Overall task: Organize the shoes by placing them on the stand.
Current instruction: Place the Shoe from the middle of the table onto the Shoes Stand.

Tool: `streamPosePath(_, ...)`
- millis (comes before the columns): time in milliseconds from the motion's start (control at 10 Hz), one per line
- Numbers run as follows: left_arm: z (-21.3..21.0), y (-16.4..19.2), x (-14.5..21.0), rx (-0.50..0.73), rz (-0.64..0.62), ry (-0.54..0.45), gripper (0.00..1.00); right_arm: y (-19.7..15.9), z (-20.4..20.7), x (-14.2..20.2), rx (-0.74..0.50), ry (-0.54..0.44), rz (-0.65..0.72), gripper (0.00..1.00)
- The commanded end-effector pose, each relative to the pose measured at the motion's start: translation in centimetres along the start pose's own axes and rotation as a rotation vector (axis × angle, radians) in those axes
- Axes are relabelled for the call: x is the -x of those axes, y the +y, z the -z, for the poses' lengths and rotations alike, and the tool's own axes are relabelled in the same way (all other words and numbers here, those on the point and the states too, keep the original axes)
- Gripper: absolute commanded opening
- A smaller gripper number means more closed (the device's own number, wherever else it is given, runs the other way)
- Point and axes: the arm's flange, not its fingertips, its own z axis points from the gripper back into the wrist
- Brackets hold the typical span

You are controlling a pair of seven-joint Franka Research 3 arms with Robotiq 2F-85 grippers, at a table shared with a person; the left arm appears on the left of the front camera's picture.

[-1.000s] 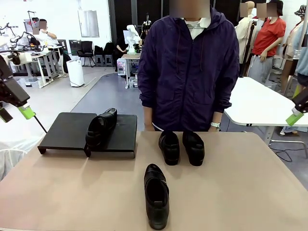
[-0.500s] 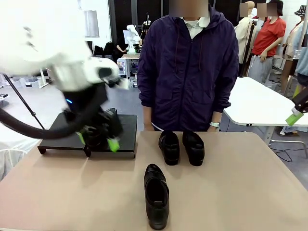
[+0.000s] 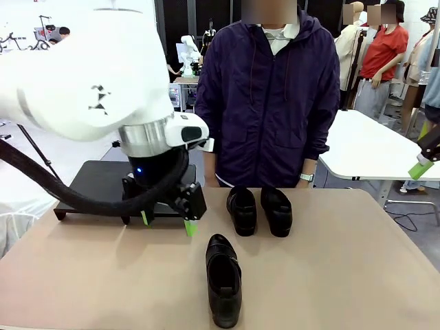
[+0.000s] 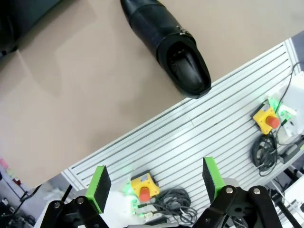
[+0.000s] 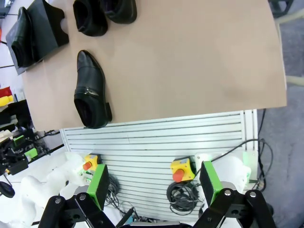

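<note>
While your left gripper [image 3: 168, 221] hangs over the table [image 3: 357, 275] with jaws spread wide and nothing between them, the lone shoe [image 4: 166, 45] lies ahead of its fingertips, a little off to one side. Turn the wrist so the pads straddle the shoe's narrow width at mid-length, not heel to toe. Come down until they bracket the stiff sides, since the glossy toe looks slippery. The stand [image 3: 89, 185] sits just behind the gripper. Your right gripper [image 5: 154, 183] hangs equally wide, well apart.
</note>
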Motion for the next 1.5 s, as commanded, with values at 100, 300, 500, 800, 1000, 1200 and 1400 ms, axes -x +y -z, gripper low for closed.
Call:
streamPosePath(100, -1.1, 0.8, 0.7, -0.008, 0.011, -0.002, 1.00, 0.1, -0.3, -0.1, -0.017, 0.008, -0.013, 1.00)
streamPosePath(300, 0.9, -0.4, -0.2, 0.019, -0.128, -0.019, 1.00, 0.1, -0.3, -0.1, -0.017, 0.008, -0.013, 1.00)
streamPosePath(500, 4.3, -1.0, -1.0, -0.007, -0.328, -0.053, 1.00, 0.1, -0.3, -0.1, -0.017, 0.008, -0.013, 1.00)
streamPosePath(800, 9.1, -1.9, -1.3, -0.002, -0.454, -0.076, 1.00, 0.1, -0.3, -0.1, -0.017, 0.008, -0.013, 1.00)
streamPosePath(1000, 12.6, -2.7, -1.7, 0.020, -0.501, -0.068, 1.00, 0.1, -0.3, -0.1, -0.017, 0.008, -0.013, 1.00)
streamPosePath(1200, 15.0, -2.8, -2.2, 0.022, -0.591, -0.141, 1.00, 0.1, -0.3, -0.1, -0.017, 0.008, -0.013, 1.00)
streamPosePath(1400, 17.4, -3.0, -2.7, -0.036, -0.618, -0.181, 1.00, 0.1, -0.3, -0.1, -0.017, 0.008, -0.013, 1.00)
